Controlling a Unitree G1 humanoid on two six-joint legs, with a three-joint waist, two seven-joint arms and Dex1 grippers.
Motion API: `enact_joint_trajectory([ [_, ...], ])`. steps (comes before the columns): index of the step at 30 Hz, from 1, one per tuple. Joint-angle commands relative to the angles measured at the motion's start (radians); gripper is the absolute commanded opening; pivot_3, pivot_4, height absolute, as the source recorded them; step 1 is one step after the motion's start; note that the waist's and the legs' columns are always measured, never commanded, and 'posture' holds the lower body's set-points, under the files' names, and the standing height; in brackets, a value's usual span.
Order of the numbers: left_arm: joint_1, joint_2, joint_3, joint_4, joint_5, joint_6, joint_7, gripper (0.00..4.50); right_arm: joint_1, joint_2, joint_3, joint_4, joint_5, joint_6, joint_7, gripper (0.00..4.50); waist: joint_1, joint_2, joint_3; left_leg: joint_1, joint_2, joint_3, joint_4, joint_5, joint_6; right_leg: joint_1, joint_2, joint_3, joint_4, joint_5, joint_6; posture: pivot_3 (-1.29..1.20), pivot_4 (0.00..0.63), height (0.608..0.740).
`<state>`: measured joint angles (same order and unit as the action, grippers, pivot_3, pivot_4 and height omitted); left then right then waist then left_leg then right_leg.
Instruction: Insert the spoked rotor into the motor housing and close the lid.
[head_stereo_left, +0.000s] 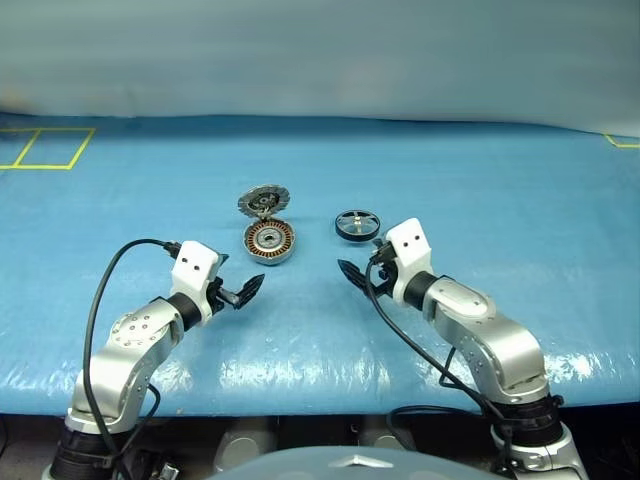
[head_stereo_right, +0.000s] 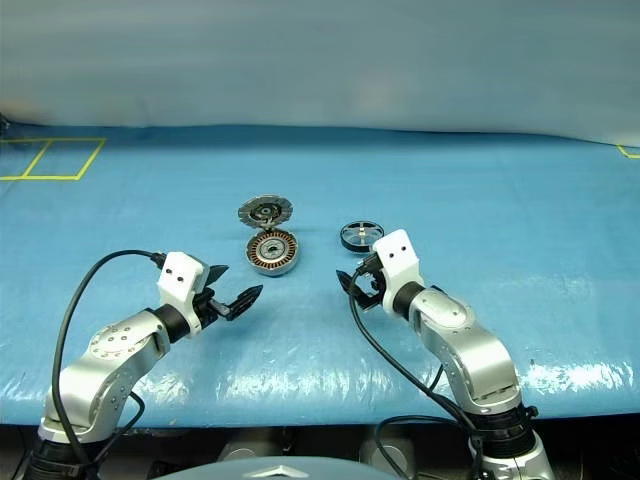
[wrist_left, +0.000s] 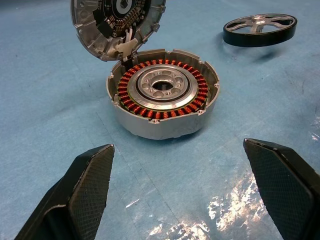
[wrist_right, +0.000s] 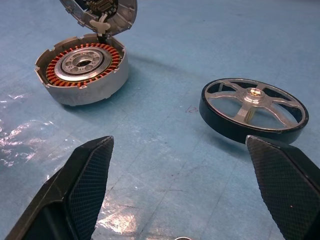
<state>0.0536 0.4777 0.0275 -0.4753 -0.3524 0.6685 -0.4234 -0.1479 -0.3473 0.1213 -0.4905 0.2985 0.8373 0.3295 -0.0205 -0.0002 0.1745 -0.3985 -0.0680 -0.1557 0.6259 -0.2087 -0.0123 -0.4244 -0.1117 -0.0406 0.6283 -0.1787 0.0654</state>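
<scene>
Blue sheet: covers the tabletop (head_stereo_left: 480, 180), glossy along the near edge.
Motor housing (head_stereo_left: 269, 243): sits open on the sheet, copper windings ringing a pale hub.
Lid (head_stereo_left: 264, 202): tipped up at the housing's far edge, joined there, inner face showing.
Spoked rotor (head_stereo_left: 358, 225): lies on the sheet to the right of the housing, apart from it.
Left gripper (head_stereo_left: 243, 292): fingers (wrist_left: 87, 187) spread wide, holding nothing, near side of the housing.
Right gripper (head_stereo_left: 352, 272): fingers (wrist_right: 87, 182) spread wide, holding nothing, just short of the rotor.
</scene>
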Motion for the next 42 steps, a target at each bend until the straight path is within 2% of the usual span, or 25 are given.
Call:
enact_joint_trajectory([
  [1,-0.009,-0.001,0.007,-0.014,0.003,-0.019,-0.006,4.5,-0.014,-0.002,0.004,-0.032,-0.004,-0.027,0.009,4.47,0.0,0.0,0.0,0.0,0.0,0.0,0.0,0.0,0.0,0.0,0.0,0.0,0.0,0.0,0.0,0.0,0.15,0.74],
  [35,0.003,-0.02,0.01,-0.009,0.025,-0.043,-0.004,4.5,-0.026,-0.007,0.009,-0.028,-0.017,-0.021,0.042,4.47,0.0,0.0,0.0,0.0,0.0,0.0,0.0,0.0,0.0,0.0,0.0,0.0,0.0,0.0,0.0,0.0,0.15,0.74],
  [40,0.01,-0.035,0.009,0.016,0.076,-0.148,0.018,4.5,-0.075,-0.088,0.074,-0.003,-0.064,-0.046,0.105,4.47,0.0,0.0,0.0,0.0,0.0,0.001,0.0,0.0,0.0,0.0,0.0,0.001,0.0,0.0,0.0,0.0,0.15,0.74],
  [42,0.014,-0.043,0.007,0.034,0.109,-0.216,0.026,4.5,-0.164,-0.159,0.149,0.04,-0.107,-0.081,0.186,4.47,-0.001,0.0,0.0,0.0,0.0,0.002,0.001,0.0,0.0,0.0,0.0,0.001,0.0,0.0,0.001,0.0,0.15,0.74],
])
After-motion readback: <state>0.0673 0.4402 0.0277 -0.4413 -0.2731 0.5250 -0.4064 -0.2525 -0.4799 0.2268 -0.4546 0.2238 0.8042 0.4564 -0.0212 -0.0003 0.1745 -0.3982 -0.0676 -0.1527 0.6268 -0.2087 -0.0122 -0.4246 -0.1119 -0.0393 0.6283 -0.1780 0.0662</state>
